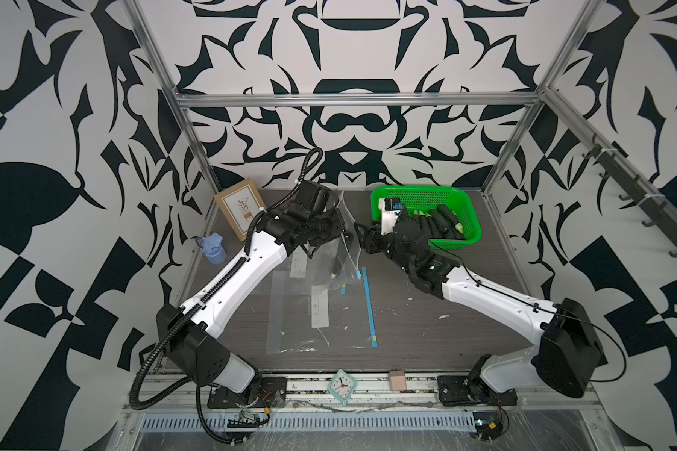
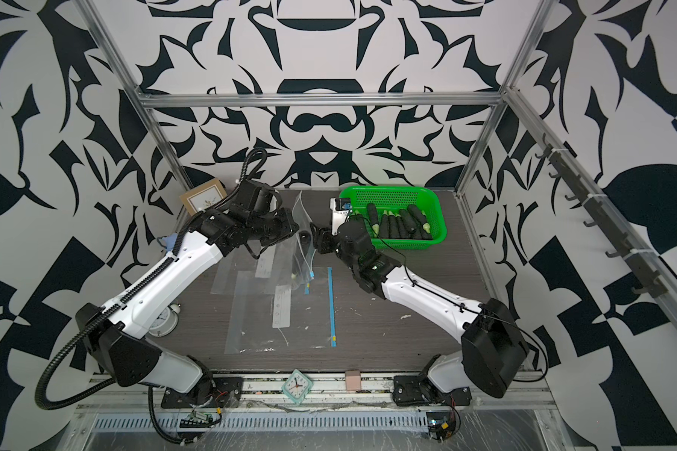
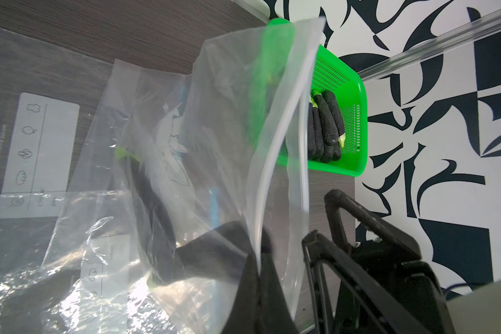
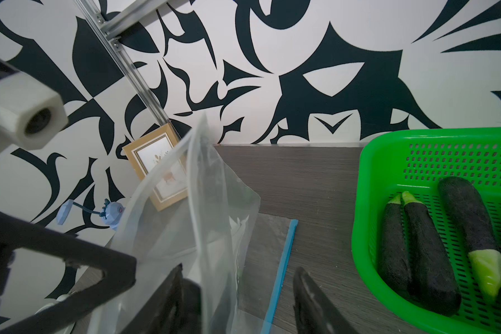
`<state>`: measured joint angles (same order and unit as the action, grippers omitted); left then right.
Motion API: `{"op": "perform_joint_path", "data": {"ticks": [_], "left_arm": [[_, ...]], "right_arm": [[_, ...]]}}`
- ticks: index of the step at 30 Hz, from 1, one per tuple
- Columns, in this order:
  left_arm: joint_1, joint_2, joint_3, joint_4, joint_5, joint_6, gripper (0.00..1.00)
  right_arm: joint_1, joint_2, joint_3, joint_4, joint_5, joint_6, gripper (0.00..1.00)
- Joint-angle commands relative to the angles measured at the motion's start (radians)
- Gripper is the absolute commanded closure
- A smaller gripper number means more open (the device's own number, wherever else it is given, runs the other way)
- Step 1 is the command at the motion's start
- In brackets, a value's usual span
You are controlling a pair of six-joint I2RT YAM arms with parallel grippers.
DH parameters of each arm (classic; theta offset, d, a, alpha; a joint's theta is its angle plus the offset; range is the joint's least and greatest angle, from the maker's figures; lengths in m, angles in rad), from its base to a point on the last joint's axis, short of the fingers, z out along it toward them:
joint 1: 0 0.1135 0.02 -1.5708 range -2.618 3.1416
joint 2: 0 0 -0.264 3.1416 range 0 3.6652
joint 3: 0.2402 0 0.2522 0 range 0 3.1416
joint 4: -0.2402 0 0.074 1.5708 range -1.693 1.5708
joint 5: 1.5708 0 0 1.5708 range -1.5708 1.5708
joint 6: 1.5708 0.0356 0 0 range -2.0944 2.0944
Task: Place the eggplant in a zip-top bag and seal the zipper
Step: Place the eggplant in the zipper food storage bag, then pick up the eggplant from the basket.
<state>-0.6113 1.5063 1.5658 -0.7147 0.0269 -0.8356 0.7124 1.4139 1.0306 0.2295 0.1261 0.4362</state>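
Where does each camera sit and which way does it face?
Top views: high in front, looking down at the table; both arms show.
Left wrist: on the left arm, faces the basket; left gripper shut on a bag.
Right wrist: on the right arm, faces the back wall; open right gripper shows.
Shared: both wrist views show bag and basket.

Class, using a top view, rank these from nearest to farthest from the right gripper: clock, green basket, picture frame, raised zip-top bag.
Measured from the right gripper:
1. Raised zip-top bag, right beside the fingertips, on its left.
2. Green basket, close by, behind and to its right.
3. Picture frame, at the far left.
4. Clock, at the front edge, plainly the farthest.
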Motion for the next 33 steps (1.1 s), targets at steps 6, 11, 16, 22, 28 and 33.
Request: {"op": "perform_joint_path", "data": {"ticks": [6,11,16,22,28,33], "left_arm": [[0.043,-0.014,0.028,-0.079,-0.01,0.085,1.0],[0.061,0.009,0.104,-0.211,-0.024,0.193,1.0],[0.067,0.019,0.168,-0.308,-0.038,0.297,1.0],[0.07,0.012,0.147,-0.298,0.095,0.351,1.0],[0.071,-0.01,0.078,-0.239,0.133,0.304,1.0],[0.07,-0.034,0.012,-0.176,0.127,0.251,1.0]], "right_arm": [[-0.184,-0.038,0.123,-0.258,-0.266,-0.004,0.32],[-0.307,0.018,0.221,-0.426,-0.317,-0.07,0.23],[-0.402,0.154,0.361,-0.555,-0.331,-0.16,0.12],[-0.461,0.384,0.568,-0.665,-0.317,-0.226,0.1],[-0.477,0.6,0.779,-0.756,-0.227,-0.274,0.31],[-0.49,0.742,0.916,-0.806,-0.195,-0.292,0.32]]}}
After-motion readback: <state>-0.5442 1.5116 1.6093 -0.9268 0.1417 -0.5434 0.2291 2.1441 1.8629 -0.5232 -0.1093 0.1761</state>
